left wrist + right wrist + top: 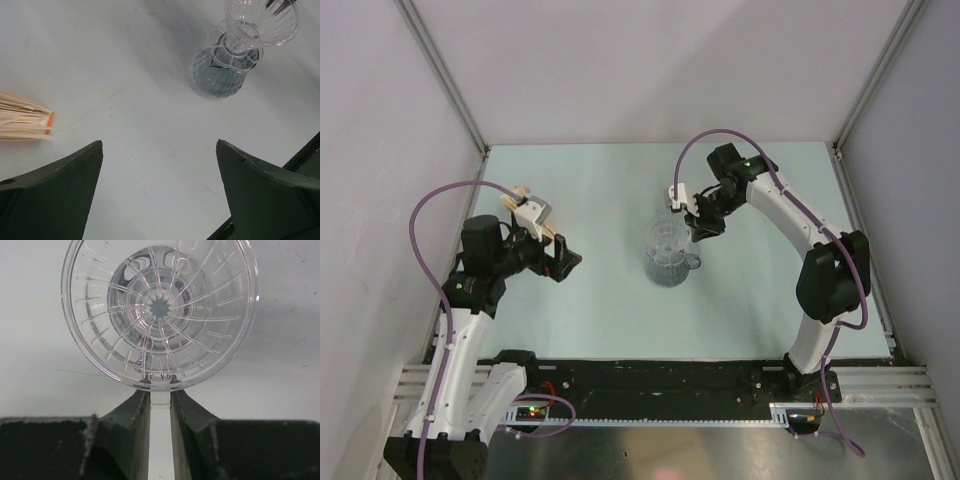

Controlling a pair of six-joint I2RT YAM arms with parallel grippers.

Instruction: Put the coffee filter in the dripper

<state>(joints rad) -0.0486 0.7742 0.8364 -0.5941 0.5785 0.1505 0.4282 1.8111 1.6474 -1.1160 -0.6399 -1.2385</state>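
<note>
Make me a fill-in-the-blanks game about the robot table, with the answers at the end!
1. The dripper has no filter inside; it is ___.
2. The left gripper is wide ___, holding nothing.
3. The paper stack has an ___ tag.
4. The right gripper sits right at the rim of the ___.
Answers: empty; open; orange; dripper.

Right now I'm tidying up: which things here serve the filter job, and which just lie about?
Job: clear ribbed plastic dripper with loop handle; right pincer at its rim.
Also for the job: tan stack of paper filters with an orange band.
</note>
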